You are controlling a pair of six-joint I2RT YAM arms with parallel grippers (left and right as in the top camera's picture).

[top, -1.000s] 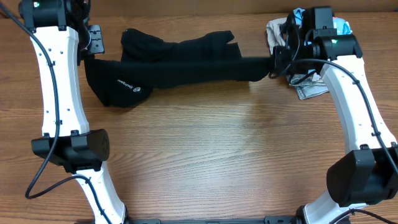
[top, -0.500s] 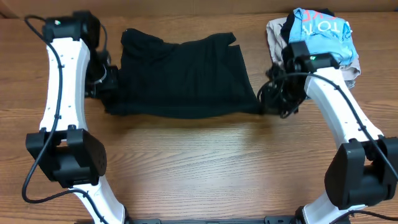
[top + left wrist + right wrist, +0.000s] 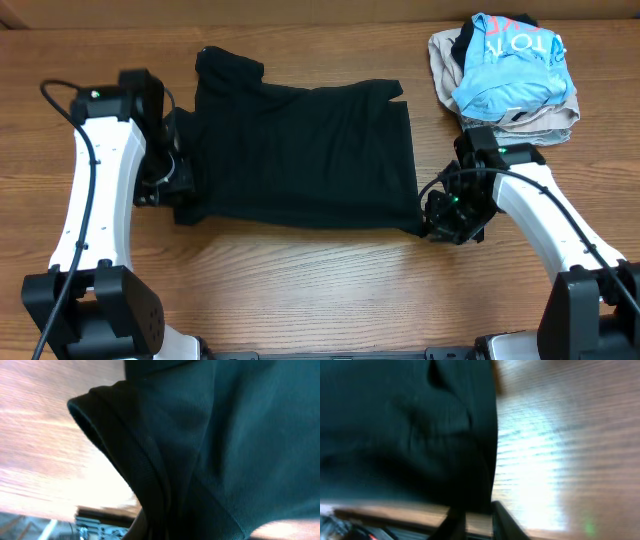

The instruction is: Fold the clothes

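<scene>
The black garment lies spread on the wooden table between my two arms, with one sleeve part poking out at the back left. My left gripper is shut on its front left corner. In the left wrist view the black cloth fills the middle and right of the frame, and its rolled hem hides the fingers. My right gripper is opening at the front right corner. In the right wrist view the cloth ends between the fingertips. No logo or buttons show.
A stack of folded garments sits at the back right, a light-blue one on top of a beige one. Bare wood table lies in front of the black garment. The right arm's gripper is close below the stack.
Both grippers have pulled toward the front of the table, dragging the black garment's edge with them. It went from a stretched bunched band to a flat spread rectangle.
</scene>
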